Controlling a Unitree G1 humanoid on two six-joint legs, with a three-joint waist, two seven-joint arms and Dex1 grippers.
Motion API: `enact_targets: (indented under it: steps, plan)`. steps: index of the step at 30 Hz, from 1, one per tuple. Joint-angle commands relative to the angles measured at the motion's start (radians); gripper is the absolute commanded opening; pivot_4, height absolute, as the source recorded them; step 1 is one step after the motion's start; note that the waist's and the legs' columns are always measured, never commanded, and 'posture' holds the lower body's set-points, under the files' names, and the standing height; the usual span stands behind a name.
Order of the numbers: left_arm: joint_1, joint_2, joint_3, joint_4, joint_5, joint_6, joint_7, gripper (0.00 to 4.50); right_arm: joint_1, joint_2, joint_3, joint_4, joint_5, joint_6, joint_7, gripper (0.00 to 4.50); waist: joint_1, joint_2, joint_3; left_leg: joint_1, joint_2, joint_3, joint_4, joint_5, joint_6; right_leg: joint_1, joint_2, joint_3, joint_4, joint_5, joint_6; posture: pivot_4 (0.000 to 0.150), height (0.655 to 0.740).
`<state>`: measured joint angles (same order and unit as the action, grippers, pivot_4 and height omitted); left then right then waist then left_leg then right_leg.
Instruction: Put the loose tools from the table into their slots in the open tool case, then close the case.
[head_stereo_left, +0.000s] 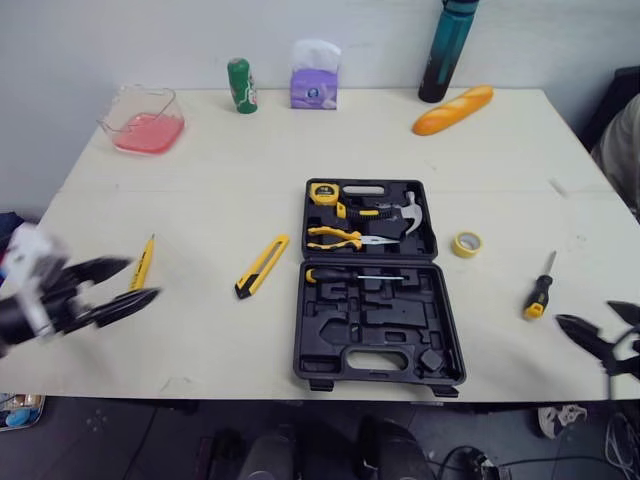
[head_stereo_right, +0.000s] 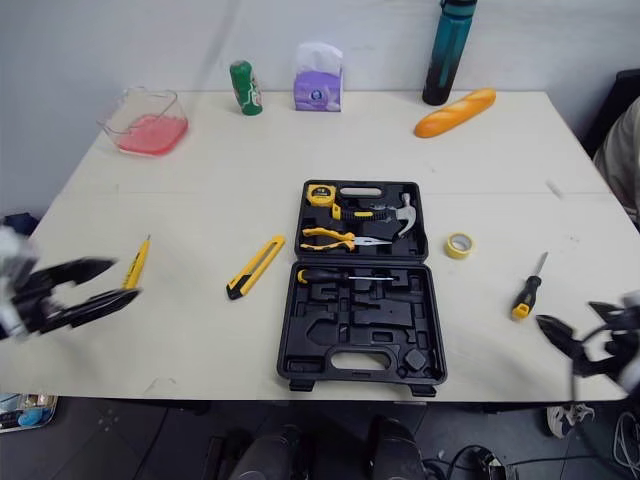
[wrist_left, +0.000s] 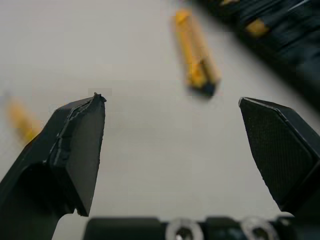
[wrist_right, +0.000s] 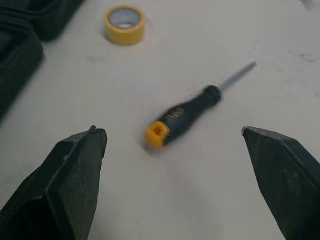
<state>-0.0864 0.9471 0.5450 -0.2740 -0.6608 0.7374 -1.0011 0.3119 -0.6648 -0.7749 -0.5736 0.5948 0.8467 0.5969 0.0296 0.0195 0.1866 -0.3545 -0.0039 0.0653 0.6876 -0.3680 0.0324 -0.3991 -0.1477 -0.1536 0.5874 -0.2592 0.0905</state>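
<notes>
Clearly the right gripper (head_stereo_left: 585, 314) is the nearer one: jaws spread wide and empty, it faces the screwdriver (head_stereo_left: 539, 292) lying near the right edge of the worktop (head_stereo_left: 200, 170), yellow butt toward the front edge (shaft pointing away). The left gripper (head_stereo_left: 144, 278), jaws likewise parted, hangs by the left edge.

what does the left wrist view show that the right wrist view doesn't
Left wrist view, not the right: the yellow utility knife, a thin yellow tool and the open left end effector. Right wrist view, not the left: the yellow tape roll, the black-handled screwdriver and the open right end effector. Both: the pale table and an edge of the black tool case.
</notes>
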Motion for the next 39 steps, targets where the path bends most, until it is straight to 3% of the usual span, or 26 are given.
enact_targets:
  steps: [1,5,10,15,24,31,35,39]
  plan:
    - [-0.160,0.008,-0.174,-0.096,-0.085,0.034,-0.048,4.49,-0.076,0.097,0.033,-0.165,0.012,0.148,-0.255,4.50,-0.005,0.003,0.000,0.001,-0.001,0.001,0.000,0.000,0.000,0.000,0.000,0.002,0.002,0.000,0.000,0.150,0.7394]
    - [-0.398,-0.060,-0.362,-0.099,-0.120,0.027,-0.102,4.49,-0.182,0.230,0.128,-0.232,-0.041,0.220,-0.466,4.50,-0.011,0.003,0.000,0.001,-0.001,0.005,-0.003,0.006,0.003,-0.003,0.013,0.003,0.004,0.000,0.000,0.150,0.7394]
    - [-0.599,-0.197,-0.510,-0.035,-0.107,-0.007,-0.140,4.49,-0.264,0.344,0.255,-0.161,-0.172,0.163,-0.629,4.50,-0.009,0.001,0.000,0.000,0.000,0.011,-0.004,0.010,0.003,-0.009,0.019,0.013,0.008,0.000,0.000,0.150,0.7394]
    - [-0.676,-0.298,-0.611,0.034,-0.048,-0.078,-0.178,4.49,-0.331,0.410,0.325,-0.028,-0.304,0.062,-0.742,4.50,-0.011,0.001,0.000,0.001,0.000,0.018,-0.005,0.010,0.005,-0.011,0.020,0.019,0.008,0.001,0.002,0.150,0.7394]
    - [-0.764,-0.407,-0.673,0.175,0.034,-0.166,-0.207,4.49,-0.377,0.479,0.336,0.144,-0.368,-0.101,-0.776,4.50,-0.029,0.000,0.000,0.001,0.002,0.022,-0.005,0.010,0.005,-0.014,0.022,0.023,0.008,0.001,0.002,0.150,0.7394]
    - [-0.758,-0.419,-0.670,0.186,0.059,-0.185,-0.206,4.50,-0.367,0.498,0.350,0.088,-0.399,-0.118,-0.809,1.11,-0.031,0.000,0.000,0.000,0.002,0.022,-0.005,0.010,0.005,-0.014,0.022,0.024,0.008,0.001,0.002,0.150,0.7394]
    - [-0.747,-0.410,-0.664,0.176,0.065,-0.180,-0.198,4.50,-0.358,0.467,0.342,0.044,-0.410,-0.100,-0.798,0.99,-0.031,0.000,0.000,0.000,0.003,0.022,-0.005,0.010,0.005,-0.014,0.022,0.024,0.008,0.001,0.002,0.150,0.7394]
    - [-0.702,-0.362,-0.652,0.146,0.070,-0.155,-0.192,4.50,-0.385,0.283,0.393,-0.064,-0.346,-0.045,-0.605,0.99,-0.033,0.001,0.000,0.000,0.002,0.023,-0.005,0.010,0.006,-0.015,0.021,0.025,0.008,0.001,0.003,0.150,0.7394]
